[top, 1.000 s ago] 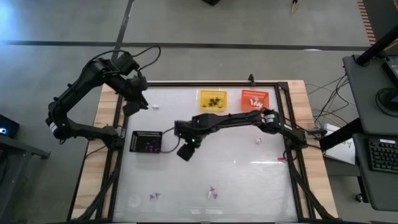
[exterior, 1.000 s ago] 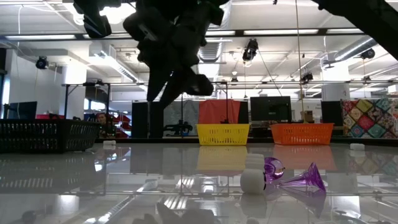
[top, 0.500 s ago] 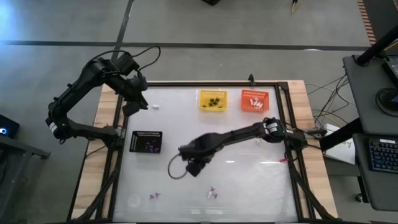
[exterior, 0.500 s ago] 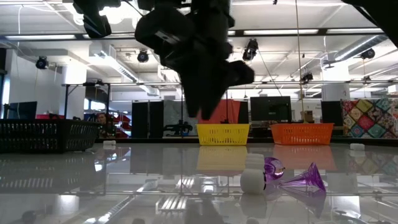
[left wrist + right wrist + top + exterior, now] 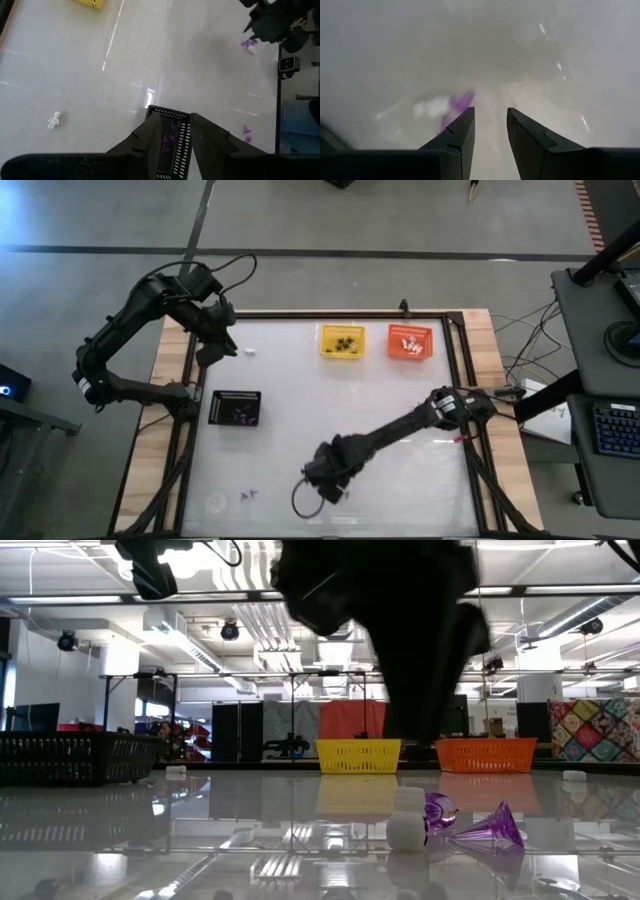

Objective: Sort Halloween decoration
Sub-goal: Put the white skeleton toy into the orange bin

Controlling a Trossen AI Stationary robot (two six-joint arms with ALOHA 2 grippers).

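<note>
A purple and white trinket (image 5: 470, 828) of the Halloween decoration lies on the glossy table near its front edge. My right gripper (image 5: 328, 485) hangs over it, pointing down and open, with the trinket (image 5: 454, 106) blurred just ahead of one finger. Another purple trinket (image 5: 247, 496) lies to the front left. A white trinket (image 5: 249, 351) lies at the far left, near my left gripper (image 5: 215, 345). That gripper is open and raised, with nothing between its fingers (image 5: 155, 127). The black basket (image 5: 236, 408) holds purple trinkets.
A yellow basket (image 5: 343, 340) with dark trinkets and an orange basket (image 5: 410, 341) with white ones stand side by side at the table's far edge. A dark frame (image 5: 185, 430) runs around the table. Bare glossy tabletop (image 5: 400, 480) lies around my right gripper.
My right gripper has swung from beside the black basket toward the table's near edge and a little to the right. It has sunk somewhat and tipped to point more steeply down, arriving over the purple and white trinket. Its fingers have stayed open.
</note>
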